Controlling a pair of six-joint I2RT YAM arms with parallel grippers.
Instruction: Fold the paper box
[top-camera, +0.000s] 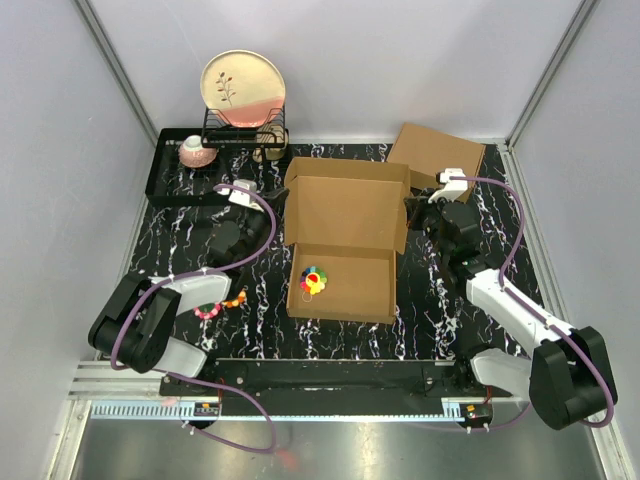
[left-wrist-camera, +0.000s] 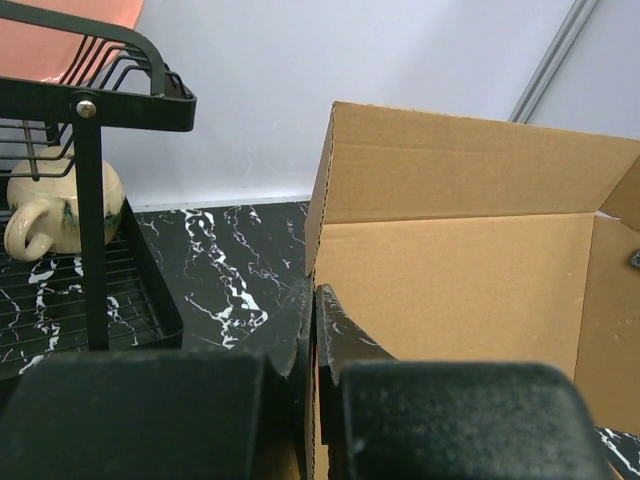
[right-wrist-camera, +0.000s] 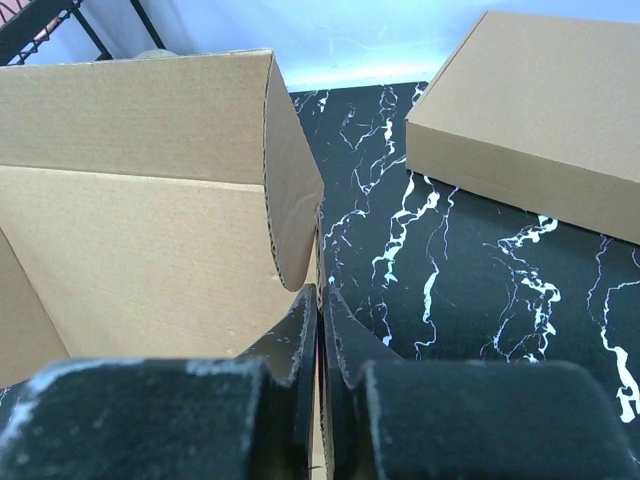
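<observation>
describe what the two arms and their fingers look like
The left arm and right arm both have chunky black joint housings joined by white links. A purple cable runs along each. The fingers are plain matte black, tapering to thin tips.

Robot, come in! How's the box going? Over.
Left gripper shut on left edge of paper box lid, right gripper shut on right edge. Lid upright, not closed. Colourful toy inside.
</observation>
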